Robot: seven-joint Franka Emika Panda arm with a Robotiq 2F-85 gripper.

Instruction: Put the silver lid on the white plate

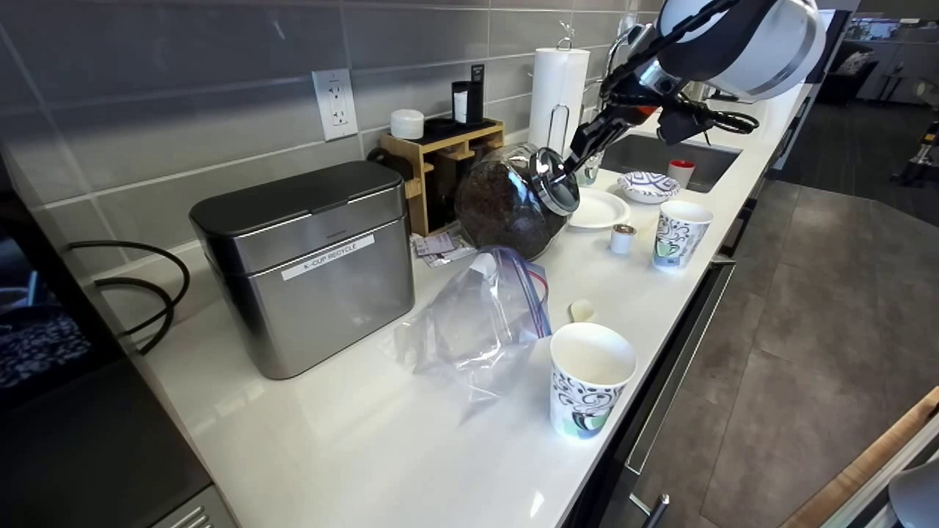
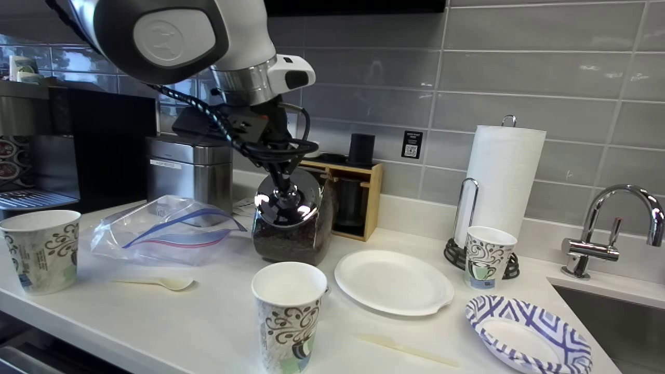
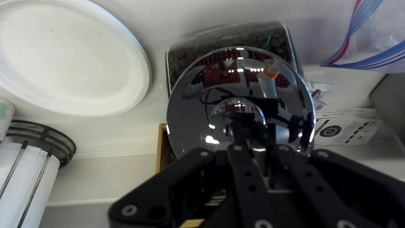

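Observation:
The silver lid [image 1: 544, 163] is round and mirror-like, with a round knob. It sits tilted at the slanted mouth of a glass jar [image 1: 499, 205] of dark beans, and shows in an exterior view [image 2: 270, 200] and the wrist view [image 3: 196, 95]. My gripper [image 2: 283, 186] is at the knob, its fingers close together and slightly open, not yet gripping it; the fingertips [image 3: 250, 125] partly hide the knob in the wrist view. The white plate [image 2: 393, 283] lies flat and bare beside the jar; it also shows in the wrist view [image 3: 68, 60] and an exterior view [image 1: 603, 210].
A clear zip bag [image 1: 480, 323] and a steel bin [image 1: 330, 271] are near the jar. Patterned paper cups [image 2: 288, 317] stand along the front. A wooden organizer [image 2: 371, 208] is behind the jar. A paper towel roll [image 2: 501, 182] and patterned bowl [image 2: 530, 335] are near the sink.

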